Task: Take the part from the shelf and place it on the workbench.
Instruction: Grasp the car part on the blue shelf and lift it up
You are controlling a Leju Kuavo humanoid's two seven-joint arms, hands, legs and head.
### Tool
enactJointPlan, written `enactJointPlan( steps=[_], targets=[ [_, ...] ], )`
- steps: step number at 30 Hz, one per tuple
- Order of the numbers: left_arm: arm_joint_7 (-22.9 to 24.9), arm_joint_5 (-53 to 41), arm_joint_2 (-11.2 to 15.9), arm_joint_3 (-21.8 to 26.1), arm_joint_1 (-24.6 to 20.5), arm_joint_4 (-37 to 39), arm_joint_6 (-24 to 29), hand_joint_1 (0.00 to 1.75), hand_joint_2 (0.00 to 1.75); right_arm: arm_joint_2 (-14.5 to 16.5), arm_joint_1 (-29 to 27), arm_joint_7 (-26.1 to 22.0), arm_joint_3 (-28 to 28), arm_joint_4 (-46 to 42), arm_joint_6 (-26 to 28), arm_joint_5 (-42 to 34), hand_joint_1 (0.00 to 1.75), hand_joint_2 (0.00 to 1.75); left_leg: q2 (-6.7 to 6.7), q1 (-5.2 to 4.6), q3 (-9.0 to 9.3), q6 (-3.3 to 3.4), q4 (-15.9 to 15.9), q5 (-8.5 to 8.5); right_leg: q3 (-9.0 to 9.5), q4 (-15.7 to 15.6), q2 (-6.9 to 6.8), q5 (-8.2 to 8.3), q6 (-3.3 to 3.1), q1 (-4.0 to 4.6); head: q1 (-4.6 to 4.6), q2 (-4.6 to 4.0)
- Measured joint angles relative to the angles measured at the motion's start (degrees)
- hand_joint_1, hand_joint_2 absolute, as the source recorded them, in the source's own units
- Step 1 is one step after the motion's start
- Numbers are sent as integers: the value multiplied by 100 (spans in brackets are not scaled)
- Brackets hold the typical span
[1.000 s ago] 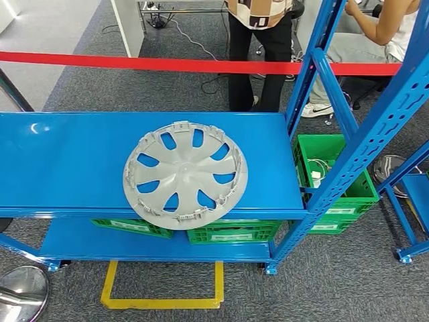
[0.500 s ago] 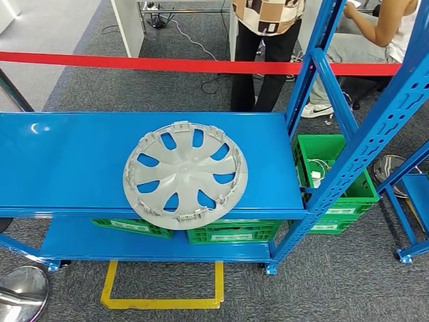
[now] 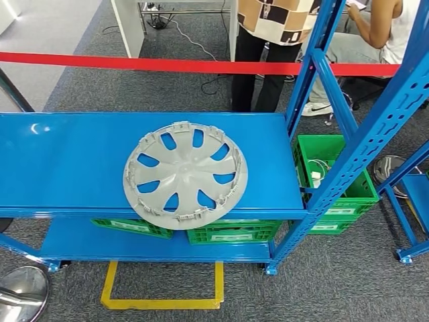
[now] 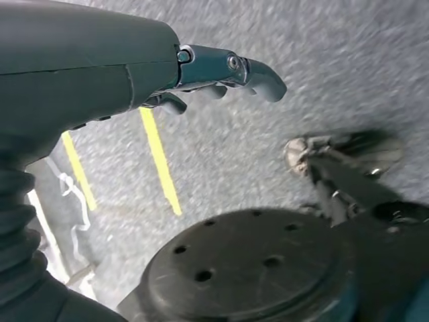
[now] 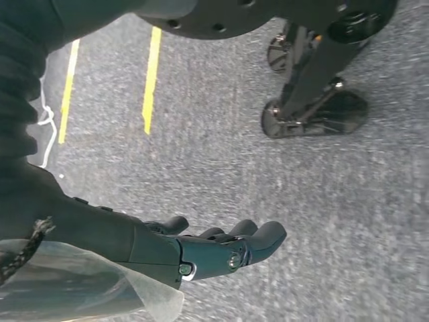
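Left hand (image 4: 151, 70) empty over blurred, seemingly carpeted floor (image 4: 328, 60).

A red tape (image 3: 151, 64) stretches across the scene behind the rack, above grey carpet (image 3: 151, 87). Past it, a person in a patterned shirt and black trousers (image 3: 263, 60) stands, and a second person in a white top (image 3: 374, 30) sits to the right. Black cables (image 3: 202, 47) trail over the carpet near a white desk leg (image 3: 127, 27). Green crates (image 3: 232, 233) sit on the low tier, and another green crate (image 3: 349, 194) holding wires stands to the right. Yellow floor marking (image 3: 161, 302) frames a rectangle on the carpet in front. A round metal dish (image 3: 23, 292) lies at the lower left.
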State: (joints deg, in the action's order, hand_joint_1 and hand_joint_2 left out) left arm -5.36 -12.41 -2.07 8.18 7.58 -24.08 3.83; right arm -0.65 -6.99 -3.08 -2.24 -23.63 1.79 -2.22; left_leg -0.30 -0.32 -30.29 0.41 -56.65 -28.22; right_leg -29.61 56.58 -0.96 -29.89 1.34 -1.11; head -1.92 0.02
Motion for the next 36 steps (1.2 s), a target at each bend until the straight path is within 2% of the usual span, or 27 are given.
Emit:
enactJointPlan(
  steps=[1, 2, 11, 19, 26, 36],
  targets=[
    [-71, -148, -9, 103, -19, 1, 60, 0, 0, 4, 16, -38, -24, 0, 23, -17, 0, 44, 0, 0, 0, 0, 0, 0, 2, 0, 0, 0, 0, 0, 0, 0],
    [-142, -295, -19, 208, -38, 5, 123, 0, 0, 9, 31, -76, -49, 1, 46, -33, 0, 0, 0, 0, 0, 0, 0, 0, 7, 0, 0, 0, 0, 0, -1, 0],
    [-623, -1630, -148, 1152, -289, 348, 594, 0, 0, 49, 229, -439, -429, 132, 257, -90, 0, 0, 0, 0, 1, 0, 0, 1, 26, 0, 1, 1, 0, 0, -1, 1],
    [-764, -2869, -269, 1834, -516, 835, 867, 0, 0, 60, 391, -858, -805, 105, 542, -79, 0, 0, 0, -2, 2, 0, -1, 1, 28, 0, 1, 3, 3, -2, -1, 0],
    [-718, -3530, -293, 1967, -607, 1057, 905, 0, 0, -61, 302, -911, -1263, -909, 378, -37, 0, 0, 0, -2, 3, 1, -2, 1, 27, 0, 2, 4, 4, -2, -1, 0],
    [-710, -3998, -294, 1974, -690, 1175, 832, 0, 0, -526, 92, -918, -2220, -2591, -267, -183, 0, 0, 0, -2, 2, 1, -2, 1, 27, 0, 2, 4, 4, -2, 0, 0]
  ],
)
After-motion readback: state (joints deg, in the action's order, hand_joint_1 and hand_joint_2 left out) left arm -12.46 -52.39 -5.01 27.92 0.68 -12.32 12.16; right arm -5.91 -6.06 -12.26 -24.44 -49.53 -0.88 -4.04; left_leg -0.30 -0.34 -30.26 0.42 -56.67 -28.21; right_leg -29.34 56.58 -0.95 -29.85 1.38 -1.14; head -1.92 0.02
